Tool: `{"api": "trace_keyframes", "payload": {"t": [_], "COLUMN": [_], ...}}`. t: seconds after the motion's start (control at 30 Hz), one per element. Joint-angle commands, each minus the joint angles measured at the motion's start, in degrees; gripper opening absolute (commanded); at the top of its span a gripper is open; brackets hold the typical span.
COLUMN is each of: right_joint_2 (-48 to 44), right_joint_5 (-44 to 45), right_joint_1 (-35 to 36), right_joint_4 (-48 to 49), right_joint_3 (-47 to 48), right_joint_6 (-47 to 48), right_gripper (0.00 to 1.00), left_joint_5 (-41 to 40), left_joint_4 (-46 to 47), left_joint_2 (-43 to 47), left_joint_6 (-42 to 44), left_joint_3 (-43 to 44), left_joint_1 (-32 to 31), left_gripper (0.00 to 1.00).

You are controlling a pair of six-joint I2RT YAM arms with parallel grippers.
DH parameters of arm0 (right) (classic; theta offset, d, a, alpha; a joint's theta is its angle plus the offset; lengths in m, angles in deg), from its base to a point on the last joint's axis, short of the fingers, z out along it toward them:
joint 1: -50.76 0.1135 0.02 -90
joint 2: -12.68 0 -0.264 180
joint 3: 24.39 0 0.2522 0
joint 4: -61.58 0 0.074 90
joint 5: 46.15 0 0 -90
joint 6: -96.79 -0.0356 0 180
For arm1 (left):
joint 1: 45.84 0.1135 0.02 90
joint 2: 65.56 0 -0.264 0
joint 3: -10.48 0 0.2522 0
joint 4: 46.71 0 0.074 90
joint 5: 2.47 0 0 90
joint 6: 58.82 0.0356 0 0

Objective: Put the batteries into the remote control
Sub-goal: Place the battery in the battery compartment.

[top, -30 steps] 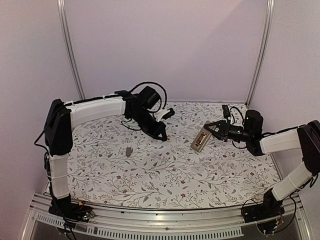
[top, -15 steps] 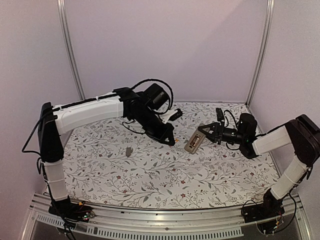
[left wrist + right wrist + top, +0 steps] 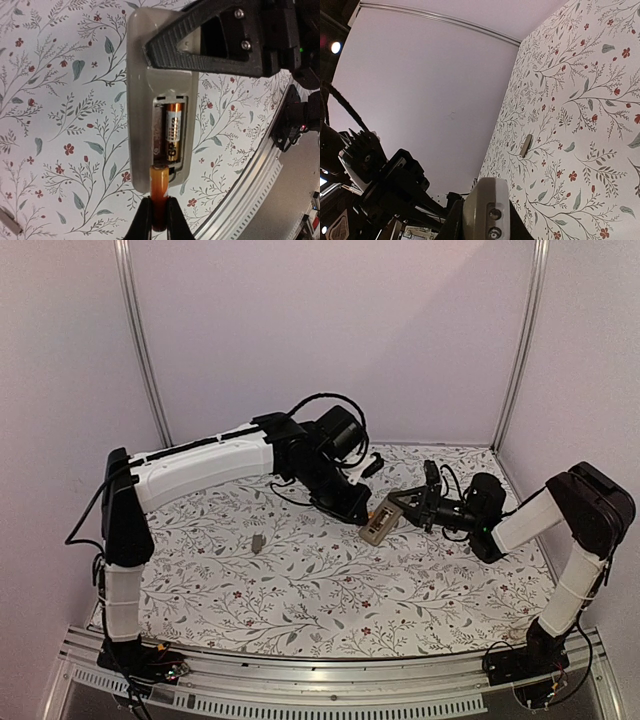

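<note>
Pinching one battery (image 3: 160,197) tight in the left jaws, nose just at the 6 o'clock end of the open bay, beside the seated battery (image 3: 172,131). Grasping the remote control (image 3: 140,125) in the right jaws by its 12 o'clock end, apparently off the bench (image 3: 300,590). Likely to jam on the bay rim if entered tilted; liable to twist the remote if pushed hard, or to slip and fall.

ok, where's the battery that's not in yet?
Left wrist view: loose battery pinched in the left gripper, its tip at the remote's open compartment edge, beside the seated battery.
</note>
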Motion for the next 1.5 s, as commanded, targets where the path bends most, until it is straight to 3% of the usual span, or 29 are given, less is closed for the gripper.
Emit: {"api": "trace_keyframes", "payload": {"t": [0.0, 0.53, 1.13, 1.47], "right_joint_2": [-0.74, 0.11, 4.3, 5.08], "right_joint_5": [1.5, 4.05, 7.14, 7.69], "right_joint_1": [0.76, 1.68, 5.47, 6.38], "right_joint_4": [1.92, -1.31, 1.7, 1.57], "right_joint_3": [0.23, 0.23, 3.35, 4.44], "right_joint_6": [-0.31, 0.14, -2.41, -2.73], "right_gripper": [0.0, 0.0, 0.0, 0.0], "left_joint_5": [-3.66, -4.75, -11.19, -11.45], "left_joint_4": [-3.77, -6.35, -10.09, -10.45], "left_joint_2": [-3.26, -8.55, -9.32, -9.38], "left_joint_6": [-0.87, -0.35, -0.77, -1.66], "left_joint_3": [4.96, 10.84, 9.97, 9.18], "left_joint_1": [-0.55, -1.5, -1.47, -1.26], "left_gripper": [0.04, 0.08, 0.11, 0.19]}}
